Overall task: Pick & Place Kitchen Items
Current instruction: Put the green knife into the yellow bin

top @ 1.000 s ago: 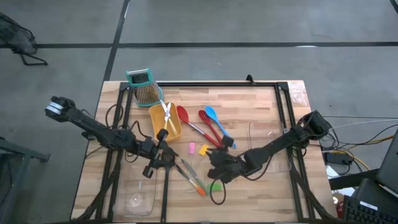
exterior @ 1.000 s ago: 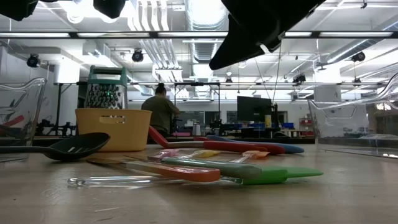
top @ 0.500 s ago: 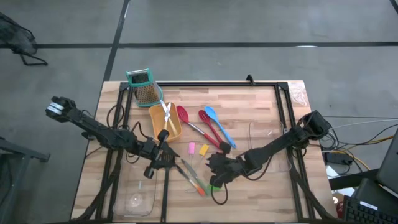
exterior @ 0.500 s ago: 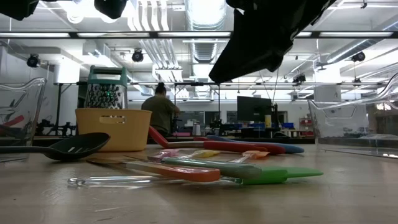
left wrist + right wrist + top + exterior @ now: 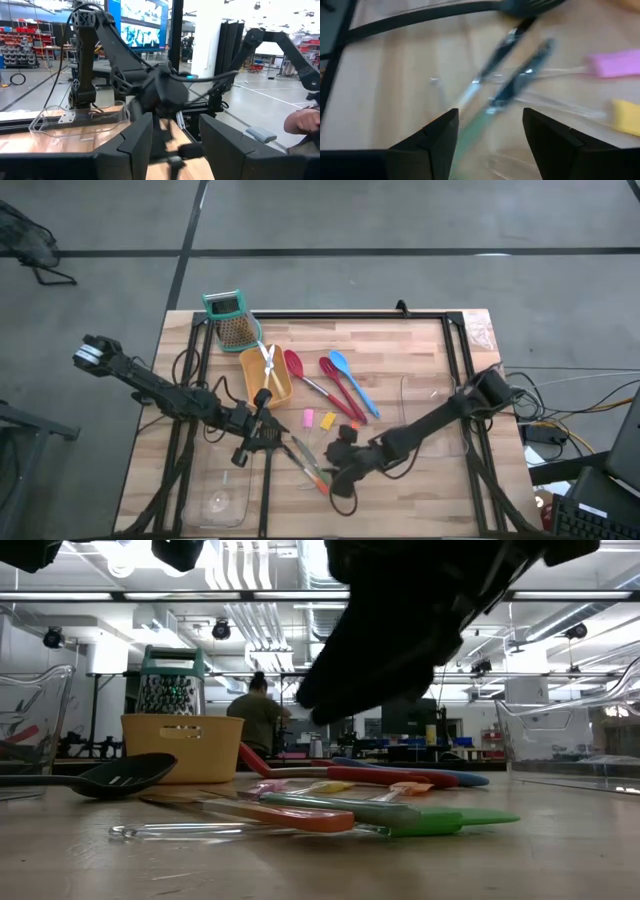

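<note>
Several utensils lie flat on the wooden table (image 5: pixel 420 350). Two red spoons (image 5: pixel 340 385) and a blue spoon (image 5: pixel 352 388) lie at the middle. Pink (image 5: pixel 308 417) and yellow (image 5: pixel 328 420) tipped tools lie nearer. An orange-tipped tool (image 5: pixel 300 818) and a green-tipped tool (image 5: pixel 470 817) lie side by side toward the near edge, and a black slotted spoon (image 5: pixel 110 775) lies left of them. My right gripper (image 5: pixel 338 477) hangs open just above the green-tipped tool (image 5: pixel 480 120), slanting down. My left gripper (image 5: pixel 268 442) waits open, held level above the table to the left.
A yellow tray (image 5: pixel 265 377) holding a metal-bladed tool stands beside a teal-topped grater (image 5: pixel 232 320) at the far left. Clear trays stand at the near left (image 5: pixel 220 498) and at the right (image 5: pixel 430 410). A person (image 5: pixel 258 720) stands in the room far behind.
My right gripper has come down and moved toward the table's near left, over the orange and green-tipped tools, tipping its fingers downward as it went. The utensils lie as before.
</note>
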`<state>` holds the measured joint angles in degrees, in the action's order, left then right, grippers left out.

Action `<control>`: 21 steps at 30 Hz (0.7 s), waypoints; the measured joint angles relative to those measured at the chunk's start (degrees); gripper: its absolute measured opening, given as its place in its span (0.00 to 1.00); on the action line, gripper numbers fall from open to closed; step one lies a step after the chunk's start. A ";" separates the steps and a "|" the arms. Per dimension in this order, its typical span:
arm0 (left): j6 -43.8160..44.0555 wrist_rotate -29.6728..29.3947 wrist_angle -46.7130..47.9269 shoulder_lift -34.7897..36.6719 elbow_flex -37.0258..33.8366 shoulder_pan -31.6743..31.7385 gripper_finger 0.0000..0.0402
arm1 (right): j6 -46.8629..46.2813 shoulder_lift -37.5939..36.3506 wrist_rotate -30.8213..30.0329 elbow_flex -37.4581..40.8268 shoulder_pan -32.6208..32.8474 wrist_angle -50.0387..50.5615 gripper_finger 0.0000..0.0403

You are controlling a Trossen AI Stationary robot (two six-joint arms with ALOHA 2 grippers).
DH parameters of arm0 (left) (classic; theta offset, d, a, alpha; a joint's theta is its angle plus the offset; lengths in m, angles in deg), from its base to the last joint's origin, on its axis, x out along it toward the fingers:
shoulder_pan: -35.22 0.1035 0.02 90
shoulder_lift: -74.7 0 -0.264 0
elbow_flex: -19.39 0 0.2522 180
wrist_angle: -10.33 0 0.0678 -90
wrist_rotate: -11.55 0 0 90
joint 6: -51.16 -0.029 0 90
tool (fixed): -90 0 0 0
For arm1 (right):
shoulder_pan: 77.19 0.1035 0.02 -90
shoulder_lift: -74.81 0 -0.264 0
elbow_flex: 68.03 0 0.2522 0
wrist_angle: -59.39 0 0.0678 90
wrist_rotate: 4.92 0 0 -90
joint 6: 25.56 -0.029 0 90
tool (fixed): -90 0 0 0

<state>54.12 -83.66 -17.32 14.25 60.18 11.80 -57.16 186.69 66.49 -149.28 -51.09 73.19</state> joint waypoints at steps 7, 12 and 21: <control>0.37 0.02 0.42 -0.07 -0.04 0.00 0.42 | 0.02 5.70 0.61 -9.05 -0.23 8.96 0.56; 0.48 0.02 0.42 -0.07 -0.04 0.00 0.42 | 0.11 9.41 -0.25 -13.25 -0.30 11.85 0.53; 0.63 0.03 0.39 -0.04 -0.04 0.00 0.42 | -2.01 11.88 -0.44 -16.69 -0.96 18.54 0.50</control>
<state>54.76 -83.63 -16.93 14.21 60.14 11.80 -59.17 198.58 66.05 -165.97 -52.05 91.72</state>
